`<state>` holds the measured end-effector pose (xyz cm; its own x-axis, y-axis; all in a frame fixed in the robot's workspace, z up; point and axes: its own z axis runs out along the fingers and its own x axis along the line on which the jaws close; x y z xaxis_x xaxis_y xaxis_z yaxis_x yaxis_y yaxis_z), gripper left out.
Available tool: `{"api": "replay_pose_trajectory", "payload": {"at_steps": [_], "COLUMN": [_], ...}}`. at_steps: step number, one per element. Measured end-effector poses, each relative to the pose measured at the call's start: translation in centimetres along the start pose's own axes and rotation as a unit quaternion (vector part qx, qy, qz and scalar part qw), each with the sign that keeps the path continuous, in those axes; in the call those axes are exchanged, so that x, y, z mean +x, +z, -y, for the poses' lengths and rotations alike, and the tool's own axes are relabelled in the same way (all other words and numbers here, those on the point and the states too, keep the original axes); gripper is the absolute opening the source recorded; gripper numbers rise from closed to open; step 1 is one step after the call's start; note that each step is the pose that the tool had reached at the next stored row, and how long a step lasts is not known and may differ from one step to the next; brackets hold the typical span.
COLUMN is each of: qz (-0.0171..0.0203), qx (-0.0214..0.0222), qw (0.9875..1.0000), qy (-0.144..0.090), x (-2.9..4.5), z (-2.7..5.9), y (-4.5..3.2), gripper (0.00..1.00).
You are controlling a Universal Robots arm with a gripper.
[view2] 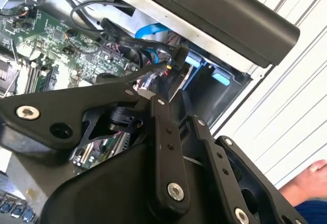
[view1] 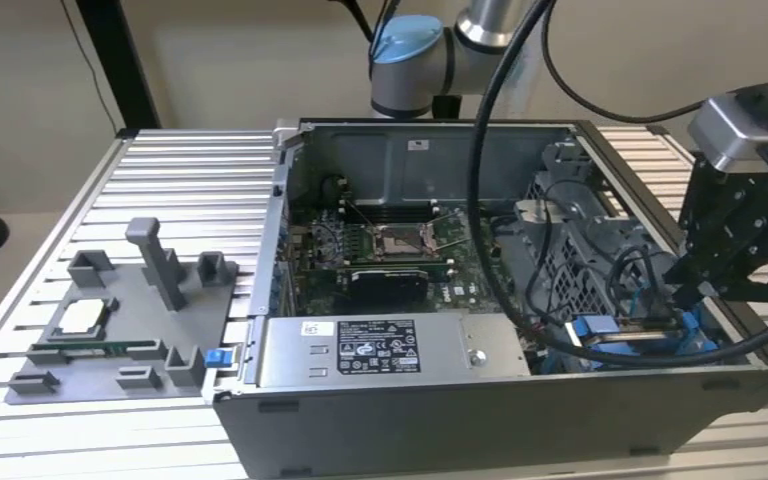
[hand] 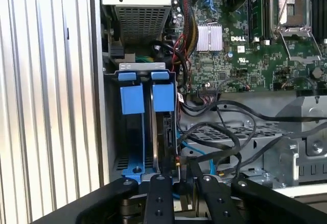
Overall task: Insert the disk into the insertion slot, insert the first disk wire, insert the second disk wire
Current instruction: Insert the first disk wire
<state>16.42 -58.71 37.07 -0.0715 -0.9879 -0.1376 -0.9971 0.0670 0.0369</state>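
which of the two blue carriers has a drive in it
The blue carrier nearer the motherboard: a dark drive fills it; the one by the case wall looks empty.

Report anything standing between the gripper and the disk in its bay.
In the first wrist view the gripper sits right at the end of the disk, with nothing solid between. Loose black cables crowd that end from one side.

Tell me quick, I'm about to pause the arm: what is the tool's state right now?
The tool: closed, holding a black disk wire connector.
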Motion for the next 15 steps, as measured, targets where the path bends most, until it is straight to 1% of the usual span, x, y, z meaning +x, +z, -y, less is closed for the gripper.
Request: {"api": "replay_pose_trajectory", "payload": {"at_steps": [2, 5, 8, 15], "qz": [0.0002, 0.0021, 0.0053, 0.0132], "qx": [-0.0002, -0.0003, 0.0018, 0.0011], "qw": [1.0, 1.0, 0.9999, 0.9996], "qy": [-0.001, -0.008, -0.013, -0.023], "x": [-0.03, -0.05, -0.07, -0.15], "z": [0.32, 0.64, 0.96, 2.01], "y": [-0.03, -0.03, -0.04, -0.07], "gripper": [0.0, 0.0, 0.0, 0.0]}}
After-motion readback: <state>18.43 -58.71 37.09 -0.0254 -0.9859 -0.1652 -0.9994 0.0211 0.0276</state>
